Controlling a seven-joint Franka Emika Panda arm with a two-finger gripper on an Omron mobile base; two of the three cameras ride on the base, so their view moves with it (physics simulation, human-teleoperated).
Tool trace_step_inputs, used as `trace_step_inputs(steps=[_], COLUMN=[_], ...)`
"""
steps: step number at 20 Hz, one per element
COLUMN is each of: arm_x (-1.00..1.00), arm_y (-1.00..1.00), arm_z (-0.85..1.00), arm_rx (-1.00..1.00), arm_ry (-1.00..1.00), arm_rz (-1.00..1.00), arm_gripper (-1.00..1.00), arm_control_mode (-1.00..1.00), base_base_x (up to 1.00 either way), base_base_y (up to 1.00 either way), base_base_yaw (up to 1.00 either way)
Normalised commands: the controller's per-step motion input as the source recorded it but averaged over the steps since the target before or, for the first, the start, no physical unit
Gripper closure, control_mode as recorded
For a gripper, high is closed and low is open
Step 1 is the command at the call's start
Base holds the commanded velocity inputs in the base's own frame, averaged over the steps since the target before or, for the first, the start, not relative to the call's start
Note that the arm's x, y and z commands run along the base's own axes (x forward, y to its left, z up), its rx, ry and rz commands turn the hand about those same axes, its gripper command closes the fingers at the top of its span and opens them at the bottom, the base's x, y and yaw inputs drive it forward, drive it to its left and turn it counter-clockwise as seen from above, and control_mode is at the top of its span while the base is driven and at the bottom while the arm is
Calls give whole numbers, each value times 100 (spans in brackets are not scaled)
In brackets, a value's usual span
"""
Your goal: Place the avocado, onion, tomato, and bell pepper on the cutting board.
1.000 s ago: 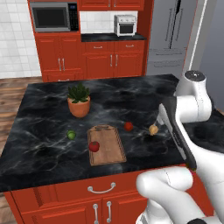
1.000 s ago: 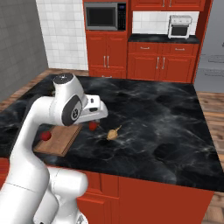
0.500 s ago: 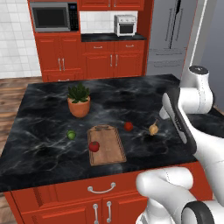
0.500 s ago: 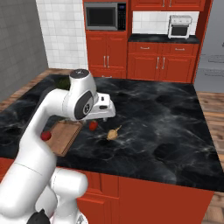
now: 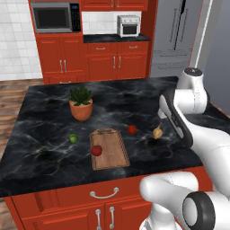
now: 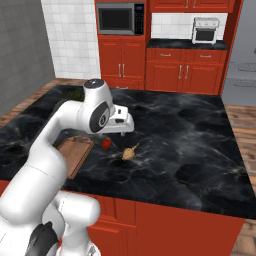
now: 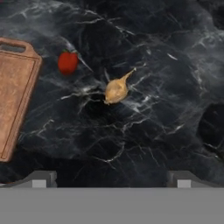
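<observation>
The tan onion [image 7: 116,89] with its pointed stalk lies on the black counter, also seen in the left base view as the onion [image 5: 157,132]. My gripper [image 7: 111,180] hangs above it, open and holding nothing, its fingertips [image 7: 40,179] wide apart. The brown cutting board [image 5: 110,149] lies to the left, and one red vegetable [image 5: 96,150] rests on it. A second red vegetable [image 7: 68,62] sits on the counter between the board and the onion. I cannot tell which is the tomato and which the bell pepper. The green avocado [image 5: 72,138] lies left of the board.
A potted plant [image 5: 81,103] stands behind the board. The black marble island [image 6: 200,145] stretches bare to the right of the onion. Red cabinets, a microwave [image 5: 55,18] and a toaster oven [image 5: 128,26] line the far wall.
The arm has swung and carried the hand to the right, from near the board's end to above the onion. The jaws have stayed open. None of the items has moved.
</observation>
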Motion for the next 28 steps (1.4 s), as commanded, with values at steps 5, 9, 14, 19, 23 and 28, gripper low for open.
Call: trace_step_inputs(steps=[5,9,14,19,23,28], arm_x=[29,22,24,32,38,39], arm_y=[0,0,0,-1,-1,-4], arm_z=[0,-14,-23,-28,-32,-32], arm_rx=[5,5,3,0,0,0], arm_ry=[0,1,3,3,3,4], arm_rz=[-10,-2,0,0,0,0], arm_gripper=[-100,-100,-100,-100,-100,-100], arm_control_mode=[-100,-100,-100,-100,-100,-100], base_base_x=[0,0,0,0,0,0], base_base_y=[0,0,0,0,0,0], base_base_yaw=[0,0,0,0,0,0])
